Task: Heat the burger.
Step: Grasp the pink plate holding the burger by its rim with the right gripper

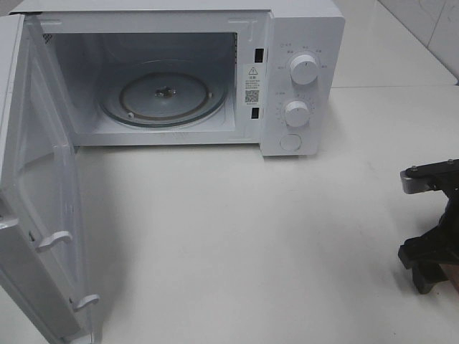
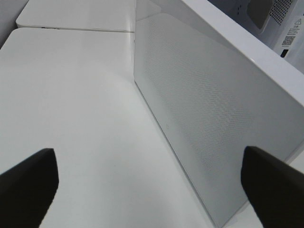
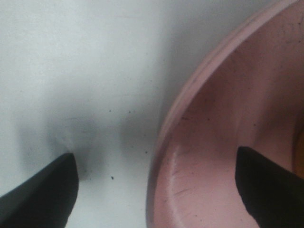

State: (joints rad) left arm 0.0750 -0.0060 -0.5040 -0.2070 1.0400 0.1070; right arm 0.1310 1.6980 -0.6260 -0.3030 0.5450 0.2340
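Only an edge of the burger shows, at the right of the right wrist view. The white microwave (image 1: pixel 305 36) stands at the back with its door (image 1: pixel 36 208) swung wide open to the left, and its glass turntable (image 1: pixel 165 97) is bare. My right gripper (image 1: pixel 428 265) is at the right edge of the table. In the right wrist view it (image 3: pixel 154 190) is open and low over the rim of a pink plate (image 3: pixel 223 137), one finger over the table and one over the plate's inside. My left gripper (image 2: pixel 149 185) is open and empty, close to the outer face of the open door (image 2: pixel 204 118).
The microwave's two white knobs (image 1: pixel 304 69) and a round button sit on its right panel. The open door reaches to the table's front left corner. White table surface (image 1: pixel 237 236) lies in front of the microwave. A second table edge (image 2: pixel 71 21) shows beyond the door.
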